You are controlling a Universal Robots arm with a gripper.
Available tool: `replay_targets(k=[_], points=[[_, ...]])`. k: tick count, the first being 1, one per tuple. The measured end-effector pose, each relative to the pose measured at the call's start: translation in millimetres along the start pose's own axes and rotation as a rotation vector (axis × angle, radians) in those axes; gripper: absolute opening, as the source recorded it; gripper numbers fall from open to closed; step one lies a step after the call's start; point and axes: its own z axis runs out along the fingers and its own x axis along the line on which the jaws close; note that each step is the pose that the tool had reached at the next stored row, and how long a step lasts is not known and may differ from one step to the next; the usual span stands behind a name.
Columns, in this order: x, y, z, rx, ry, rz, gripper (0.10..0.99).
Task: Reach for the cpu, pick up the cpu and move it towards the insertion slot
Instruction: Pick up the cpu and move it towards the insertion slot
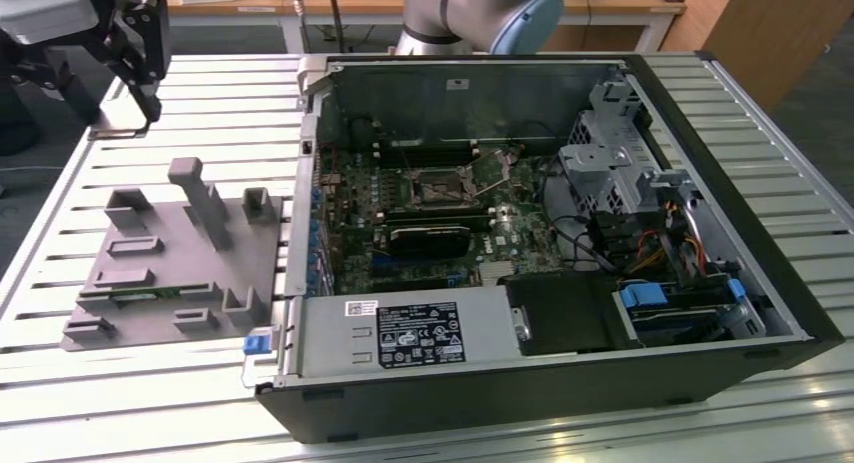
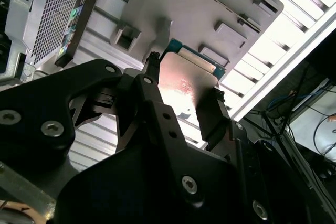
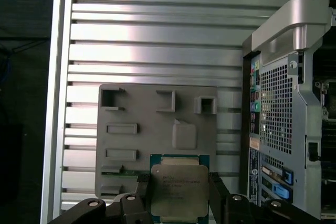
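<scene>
Gripper, jaws pinched on two sides of the cpu, grey block past it, in the exterior view gripper at eleven o'clock from block, slot in open case at two o'clock, well apart.

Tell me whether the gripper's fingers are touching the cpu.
Touching. In the first wrist view the fingers of the gripper press against opposite edges of the cpu with no gap; the second wrist view shows the same grip.

Part of the cpu, apparently its edge, behind the claw
</scene>
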Motion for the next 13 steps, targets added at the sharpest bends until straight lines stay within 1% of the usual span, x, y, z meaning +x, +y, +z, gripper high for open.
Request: replay_targets(k=[13], points=[[-15.4,-0.3,0.0,0.000,-0.0001,0.000,0.533]])
